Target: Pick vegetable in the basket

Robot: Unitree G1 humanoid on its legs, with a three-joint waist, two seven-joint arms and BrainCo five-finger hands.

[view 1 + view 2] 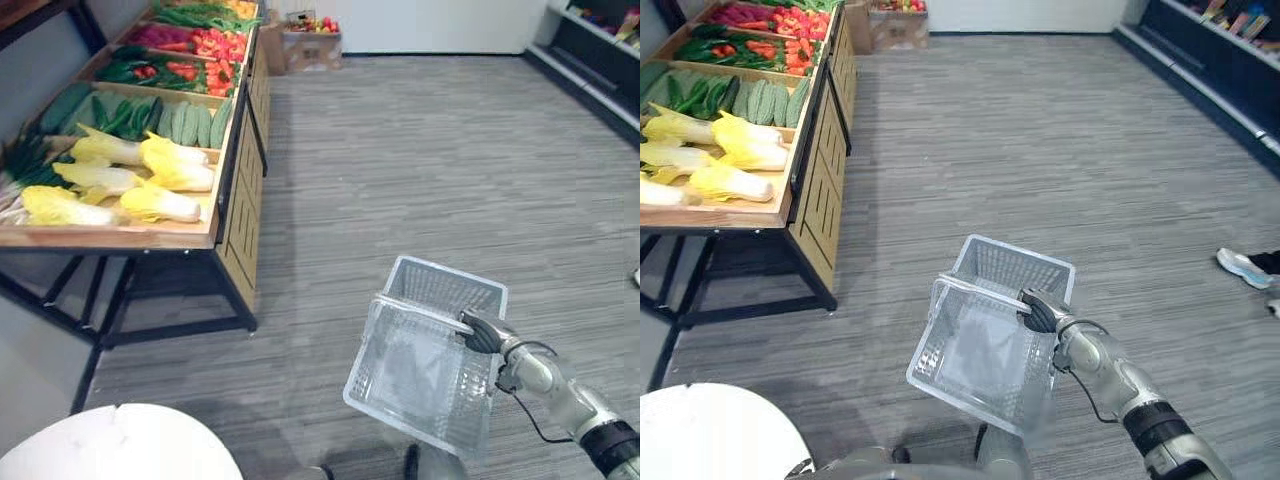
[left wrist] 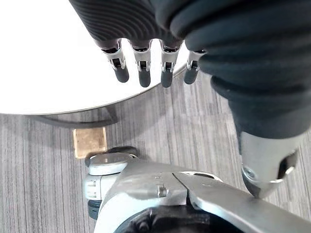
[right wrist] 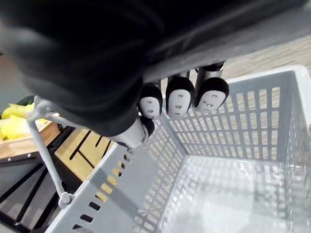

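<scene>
Progress is judged to be at its very start, since nothing has yet been placed in the basket (image 1: 441,279), whose mesh floor is seen bare in the right wrist view. The basket is held tilted above the carpeted floor (image 1: 420,150) by the right hand (image 1: 481,333), whose fingers (image 3: 178,101) are curled round the handle at the basket's rim. The left hand (image 2: 144,74) is held over the edge of a round white table (image 1: 120,445), its fingers straight and relaxed and nothing held in them. The vegetables lie untouched on a wooden stand (image 1: 238,205), well apart from the basket: yellow cabbages (image 1: 176,166) in the compartment at the stand's near end, cucumbers (image 1: 190,123) in the compartment behind it, and red peppers (image 1: 216,46) further towards the far end. What has been done, then, is only that the basket has been taken up; all of the picking is left. It is judged that the stand must first be approached, that a vegetable must be grasped with the free left hand, most readily from the near compartment, and that it must then be lowered into the basket. A person's shoe (image 1: 1243,268) is seen on the floor, away from the stand.
</scene>
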